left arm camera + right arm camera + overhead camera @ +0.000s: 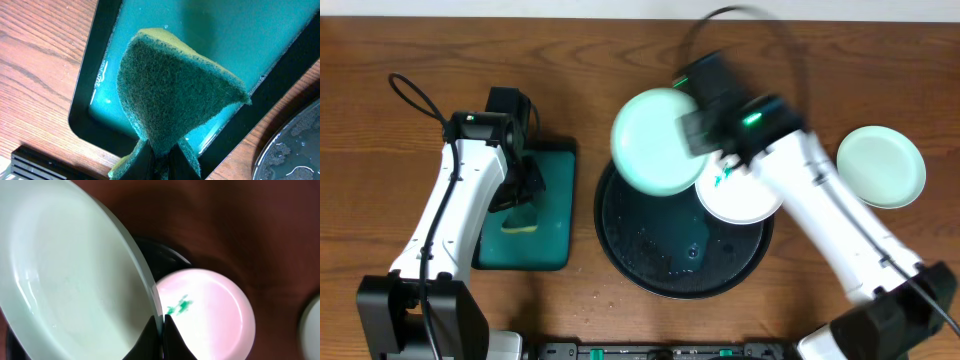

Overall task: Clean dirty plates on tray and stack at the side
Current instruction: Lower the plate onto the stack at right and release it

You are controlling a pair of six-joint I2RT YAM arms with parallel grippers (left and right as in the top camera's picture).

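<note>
Lifted plate (655, 140), first of three: tray (650, 250) 11 o'clock, rim clamped in right hand (161, 327)
Second plate (740, 198): smeared, on the one tray, 2 o'clock
Third plate (881, 166): on surface (880, 60), tray's 3 o'clock
Left hand (161, 156): clamped on one sponge (175, 90)
</note>
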